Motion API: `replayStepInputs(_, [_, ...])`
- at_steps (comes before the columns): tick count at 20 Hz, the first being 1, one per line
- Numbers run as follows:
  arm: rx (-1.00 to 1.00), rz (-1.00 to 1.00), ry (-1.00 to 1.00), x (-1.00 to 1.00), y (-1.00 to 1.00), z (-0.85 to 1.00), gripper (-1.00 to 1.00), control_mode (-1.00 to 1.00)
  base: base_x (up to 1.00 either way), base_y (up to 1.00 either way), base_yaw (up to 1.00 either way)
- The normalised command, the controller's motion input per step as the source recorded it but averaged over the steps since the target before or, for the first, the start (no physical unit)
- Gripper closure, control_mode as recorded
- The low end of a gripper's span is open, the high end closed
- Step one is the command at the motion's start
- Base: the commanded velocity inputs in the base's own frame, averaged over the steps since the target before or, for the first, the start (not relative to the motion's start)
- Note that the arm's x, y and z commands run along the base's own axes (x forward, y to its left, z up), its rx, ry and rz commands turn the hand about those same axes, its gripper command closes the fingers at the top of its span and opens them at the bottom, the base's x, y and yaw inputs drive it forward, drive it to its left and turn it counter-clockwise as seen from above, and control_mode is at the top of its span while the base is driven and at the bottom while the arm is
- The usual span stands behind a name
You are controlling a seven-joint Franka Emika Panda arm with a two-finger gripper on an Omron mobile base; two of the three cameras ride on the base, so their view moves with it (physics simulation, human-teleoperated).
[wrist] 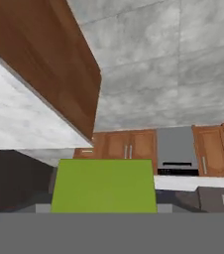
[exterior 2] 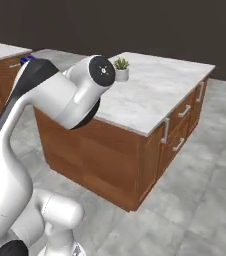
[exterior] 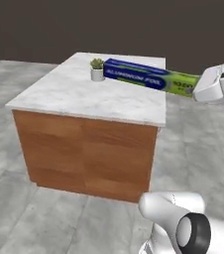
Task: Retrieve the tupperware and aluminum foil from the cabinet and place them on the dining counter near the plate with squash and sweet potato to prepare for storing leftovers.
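Nearby, marble island (exterior: pixel 84 94) stands on grey tiled floor (exterior: pixel 5 208).

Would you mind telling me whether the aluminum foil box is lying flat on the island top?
No, the aluminum foil box is carried above the floor at the arm's end.

**Arm raised, hand level, jaws clamped on load**

Gripper (exterior: pixel 199 88) sits at the right edge of the left base view, extended sideways from the upright arm. Jaws closed across the aluminum foil (exterior: pixel 148 77) box's green end, box held level.
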Motion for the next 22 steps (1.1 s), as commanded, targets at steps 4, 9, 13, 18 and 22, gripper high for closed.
replayStepInputs(4, [0.00,0.00,0.00,0.00,0.00,0.00,1.00,1.00,0.46,0.23,0.79])
replayStepInputs(9, [0.00,0.00,0.00,0.00,0.00,0.00,1.00,1.00,0.77,0.33,0.66])
replayStepInputs(13, [0.00,0.00,0.00,0.00,0.00,0.00,1.00,1.00,1.00,0.24,0.37])
replayStepInputs(18, [0.00,0.00,0.00,0.00,0.00,0.00,1.00,1.00,1.00,0.55,0.17])
replayStepInputs(22, [0.00,0.00,0.00,0.00,0.00,0.00,1.00,1.00,1.00,0.74,0.09])
